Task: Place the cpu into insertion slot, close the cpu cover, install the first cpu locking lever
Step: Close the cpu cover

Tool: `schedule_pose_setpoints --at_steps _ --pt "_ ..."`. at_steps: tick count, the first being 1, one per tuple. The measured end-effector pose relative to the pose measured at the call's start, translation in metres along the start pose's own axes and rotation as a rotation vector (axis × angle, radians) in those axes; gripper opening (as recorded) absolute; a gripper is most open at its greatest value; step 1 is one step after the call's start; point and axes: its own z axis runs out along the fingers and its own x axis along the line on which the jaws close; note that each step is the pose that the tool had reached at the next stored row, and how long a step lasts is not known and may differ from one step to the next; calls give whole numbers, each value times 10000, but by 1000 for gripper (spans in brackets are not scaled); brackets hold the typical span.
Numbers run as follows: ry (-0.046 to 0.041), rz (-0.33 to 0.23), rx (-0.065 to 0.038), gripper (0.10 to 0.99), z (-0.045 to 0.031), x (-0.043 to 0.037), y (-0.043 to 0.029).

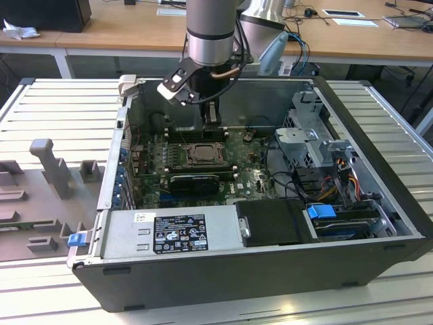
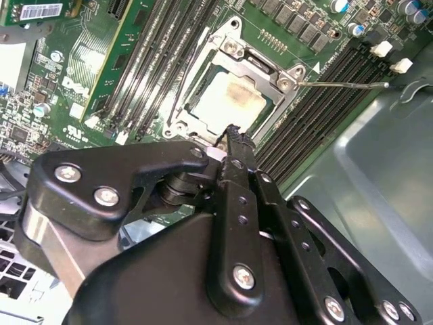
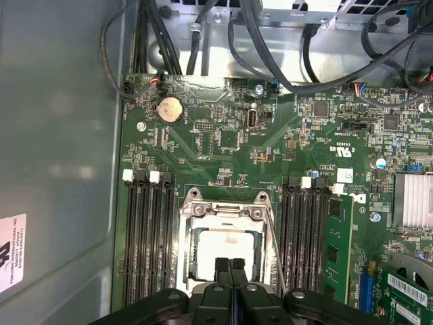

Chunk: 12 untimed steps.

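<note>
**Claw shut above the seated chip**

An open black metal computer case (image 1: pixel 379 223) lies on the ribbed grey table (image 1: pixel 61 101). Along the case edge nearest the exterior view, a silver power supply box (image 1: pixel 122 237) carries a black printed label (image 1: pixel 179 235). A white sticker (image 3: pixel 12 250) sits on the case wall. On the green motherboard (image 3: pixel 223 135), between long black memory slots (image 3: pixel 145 230), the silvery square insertion slot (image 1: pixel 201 156) holds the flat silver-grey cpu (image 3: pixel 223 250). The thin metal cpu cover (image 3: pixel 223 211) lies flat around it. The black claw (image 3: pixel 230 264) hangs just above the chip, fingertips pressed together and holding nothing.
</note>
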Motion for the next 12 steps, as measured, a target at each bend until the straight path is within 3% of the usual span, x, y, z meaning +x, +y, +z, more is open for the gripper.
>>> schedule_pose_setpoints --at_steps 12 --pt "-1 3 0 106 -41 0 1"
